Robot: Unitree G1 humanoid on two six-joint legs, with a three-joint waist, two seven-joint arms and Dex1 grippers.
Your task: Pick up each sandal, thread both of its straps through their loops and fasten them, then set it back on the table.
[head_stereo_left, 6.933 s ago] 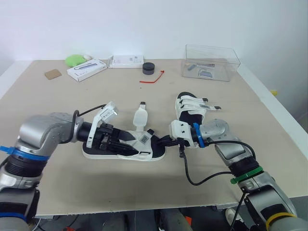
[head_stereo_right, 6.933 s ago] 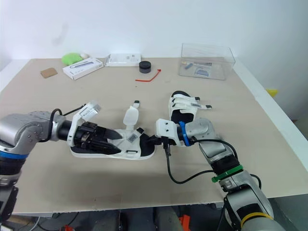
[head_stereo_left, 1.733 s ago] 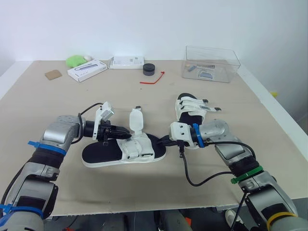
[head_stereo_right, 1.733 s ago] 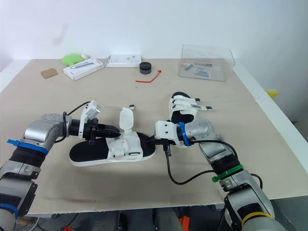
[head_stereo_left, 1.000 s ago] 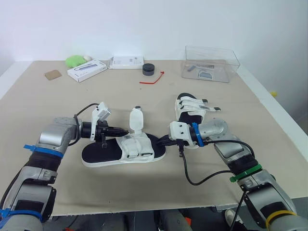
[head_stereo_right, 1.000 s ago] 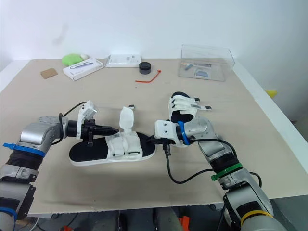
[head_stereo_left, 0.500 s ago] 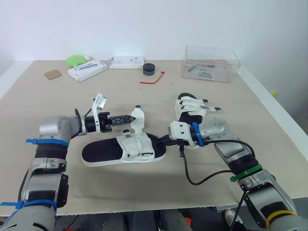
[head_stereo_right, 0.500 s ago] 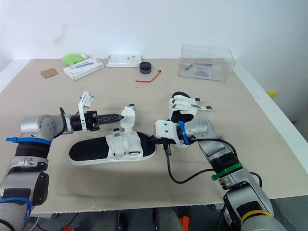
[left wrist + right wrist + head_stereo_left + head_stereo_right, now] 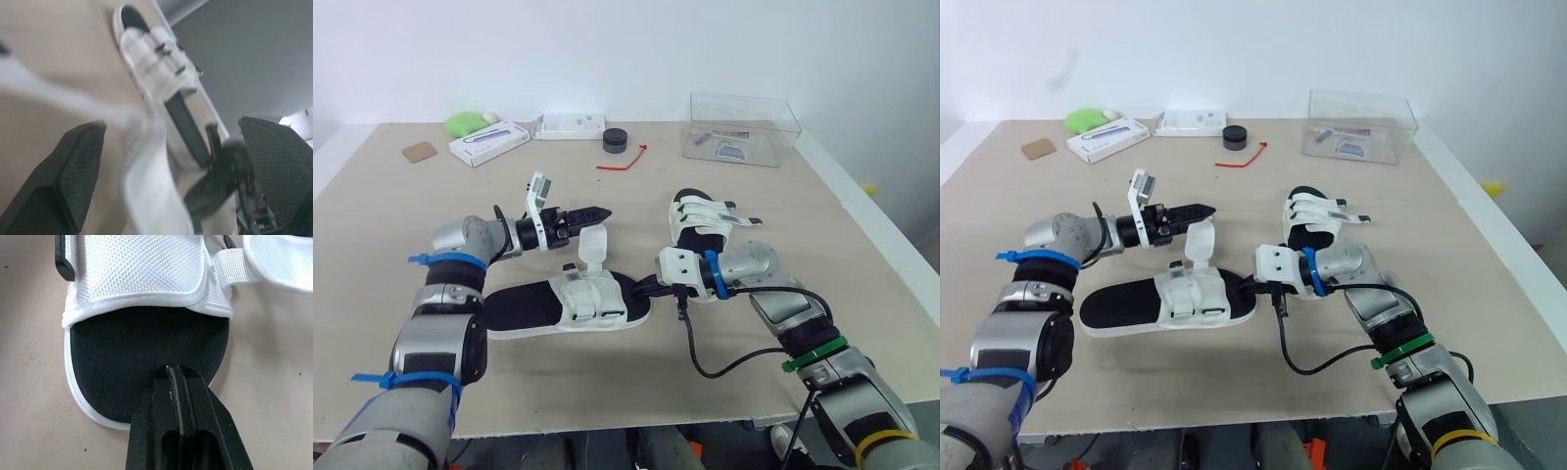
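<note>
A black-soled sandal [image 9: 529, 305] with white straps lies flat on the table in front of me. One loose white strap [image 9: 594, 245] stands up from it. My left gripper [image 9: 599, 211] hovers open just above that strap's top and holds nothing; its fingers [image 9: 73, 181] are spread wide in the left wrist view. My right gripper [image 9: 643, 288] is shut, and its tips [image 9: 178, 374] press on the toe end of the black footbed. A second sandal [image 9: 700, 217], with its straps across it, lies behind my right wrist.
Along the table's back stand a clear plastic box [image 9: 741, 127], a black round puck [image 9: 616, 138], a red cord [image 9: 625, 160], two white boxes [image 9: 489, 143] [image 9: 570, 125], a green object [image 9: 465, 122] and a brown card [image 9: 421, 151].
My left gripper has swung level over the table toward the back, ending above the raised strap. The sandal and my right gripper have stayed where they were.
</note>
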